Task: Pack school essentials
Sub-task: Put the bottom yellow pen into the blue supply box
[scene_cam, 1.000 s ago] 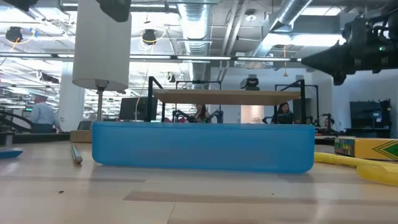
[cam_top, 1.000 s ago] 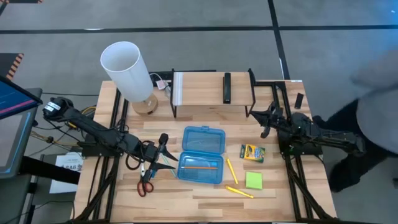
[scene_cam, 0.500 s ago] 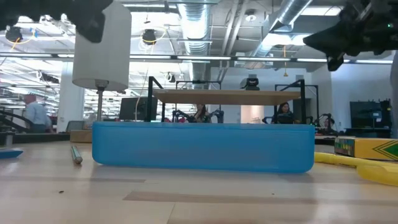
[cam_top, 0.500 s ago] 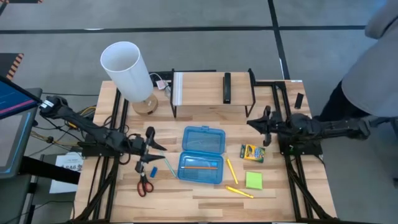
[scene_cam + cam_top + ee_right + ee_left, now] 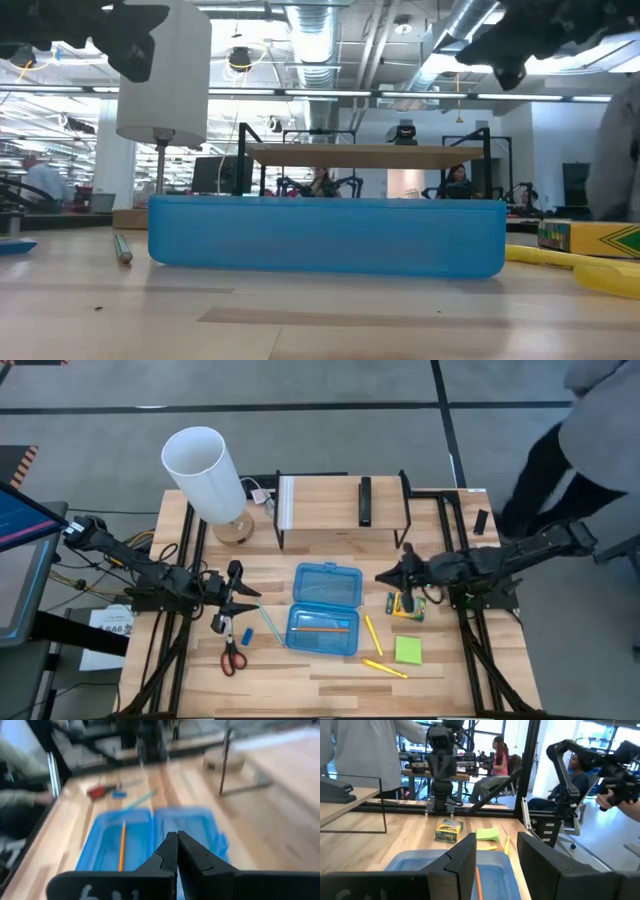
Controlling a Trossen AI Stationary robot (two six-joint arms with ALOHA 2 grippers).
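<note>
The open blue case (image 5: pixel 325 608) lies mid-table with an orange pencil (image 5: pixel 322 628) inside. Left of it lie the light-blue stick (image 5: pixel 268 622), blue eraser (image 5: pixel 246 635) and red-handled scissors (image 5: pixel 233 653). To its right are the crayon box (image 5: pixel 405 605), two yellow pencils (image 5: pixel 372 635) and the green sticky-note pad (image 5: pixel 408 650). My left gripper (image 5: pixel 237 592) hovers open, left of the case and above the eraser (image 5: pixel 495 842). My right gripper (image 5: pixel 385 577) is shut (image 5: pixel 176 840), in the air by the case's right edge, over the crayon box.
A white lamp (image 5: pixel 205 470) stands at the far left. A black wire shelf (image 5: pixel 340 510) carrying a black bar (image 5: pixel 365 500) stands along the far edge. A person (image 5: pixel 600 420) stands off the table's far right corner. Bare wood lies along the near edge.
My left gripper has drawn back from the stick and scissors toward the table's left edge. My right gripper has travelled from the shelf's right post toward the case, ending over the crayon box. The person at the right has shifted.
</note>
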